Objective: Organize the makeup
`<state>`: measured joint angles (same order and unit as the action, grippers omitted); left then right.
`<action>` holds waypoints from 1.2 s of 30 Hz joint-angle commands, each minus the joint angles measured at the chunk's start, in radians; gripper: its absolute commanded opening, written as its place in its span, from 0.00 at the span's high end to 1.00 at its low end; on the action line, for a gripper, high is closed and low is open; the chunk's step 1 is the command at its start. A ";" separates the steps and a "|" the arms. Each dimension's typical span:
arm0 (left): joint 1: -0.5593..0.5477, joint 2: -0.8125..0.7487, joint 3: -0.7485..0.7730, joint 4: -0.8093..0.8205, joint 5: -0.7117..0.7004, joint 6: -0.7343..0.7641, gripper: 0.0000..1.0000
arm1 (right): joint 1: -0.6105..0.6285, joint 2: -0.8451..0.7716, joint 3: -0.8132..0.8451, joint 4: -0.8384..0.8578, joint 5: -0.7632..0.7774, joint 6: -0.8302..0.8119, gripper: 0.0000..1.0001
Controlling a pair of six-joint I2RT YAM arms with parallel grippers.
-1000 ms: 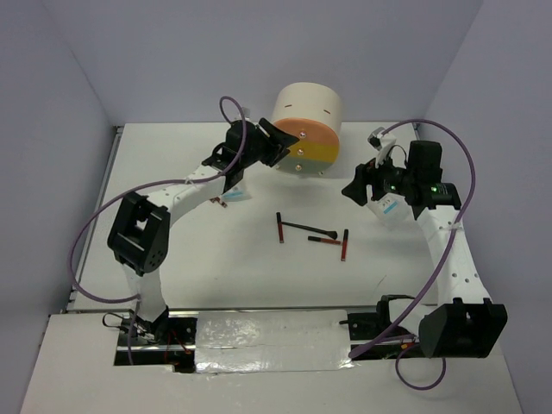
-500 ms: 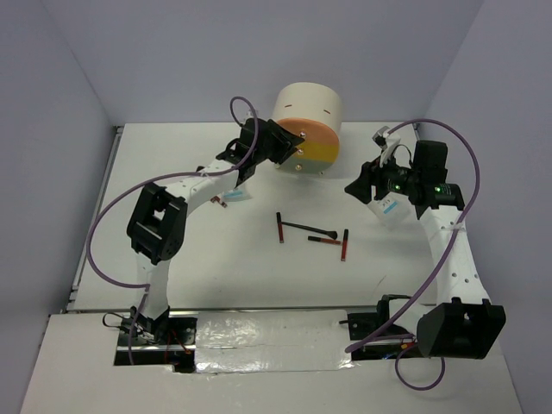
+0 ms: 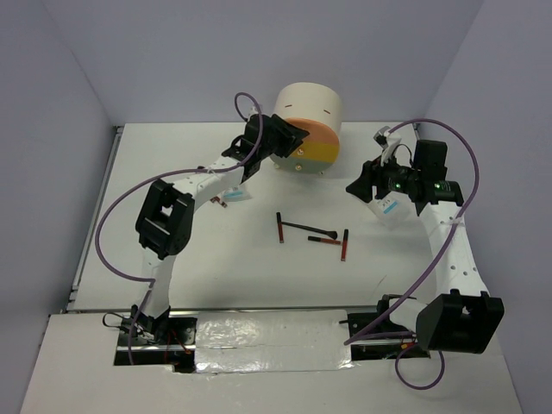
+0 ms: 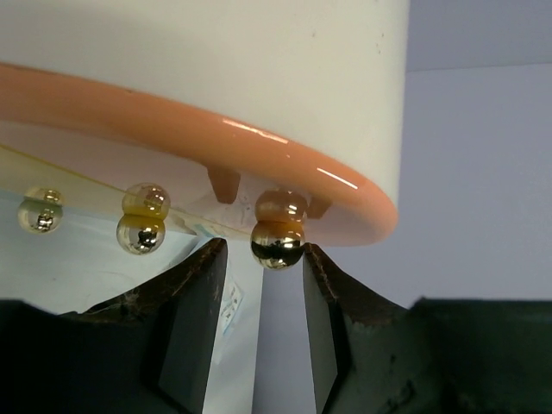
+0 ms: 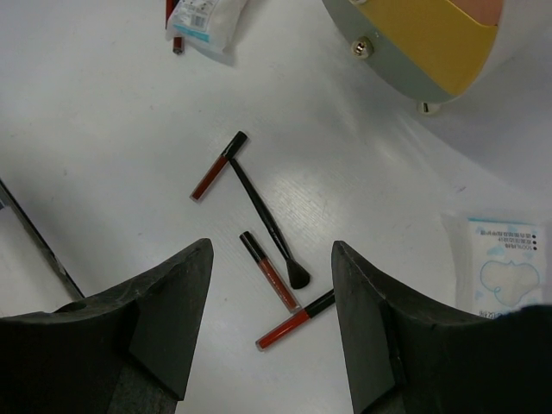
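Three dark-red and black sticks [image 3: 279,228] [image 3: 324,241] [image 3: 345,245] and a black brush [image 3: 309,228] lie mid-table. They show under my open, empty right gripper [image 5: 272,250]: sticks [image 5: 211,177] [image 5: 270,271] [image 5: 293,321], brush [image 5: 267,220]. One white-and-blue packet [image 3: 235,194] lies left with a small red stick [image 3: 219,203]. Another packet [image 3: 388,207] lies under my right gripper [image 3: 355,188]. My left gripper [image 3: 293,142] is at the cylinder's drawer front. Its open jaws [image 4: 263,259] sit on either side of a gold knob [image 4: 277,243] on the orange drawer [image 4: 259,142].
The large cream cylinder [image 3: 309,108] with orange-yellow drawers stands at the back centre, and shows in the right wrist view [image 5: 423,34]. Two more gold knobs [image 4: 142,231] [image 4: 40,216] show to the left. Walls close the table left, back and right.
My left arm has reached further right and in toward the cylinder's drawer front. My right arm has barely moved. The makeup on the table has not moved.
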<state>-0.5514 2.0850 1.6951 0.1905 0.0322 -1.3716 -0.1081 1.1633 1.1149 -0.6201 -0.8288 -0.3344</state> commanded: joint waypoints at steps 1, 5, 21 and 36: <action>-0.002 0.033 0.047 0.027 0.000 -0.024 0.48 | -0.011 -0.005 0.025 0.039 -0.021 -0.011 0.35; -0.002 0.041 0.064 0.012 -0.018 -0.027 0.48 | -0.019 -0.010 0.016 0.037 -0.029 -0.012 0.35; -0.004 0.000 0.006 0.049 -0.028 -0.006 0.79 | -0.025 -0.011 0.006 0.022 -0.032 -0.026 0.35; -0.059 -0.239 -0.273 0.127 -0.028 0.057 0.86 | -0.028 -0.016 0.005 0.013 -0.027 -0.031 0.35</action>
<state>-0.5987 1.9163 1.4521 0.2703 0.0147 -1.3575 -0.1291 1.1637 1.1145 -0.6212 -0.8425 -0.3546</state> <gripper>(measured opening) 0.390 0.653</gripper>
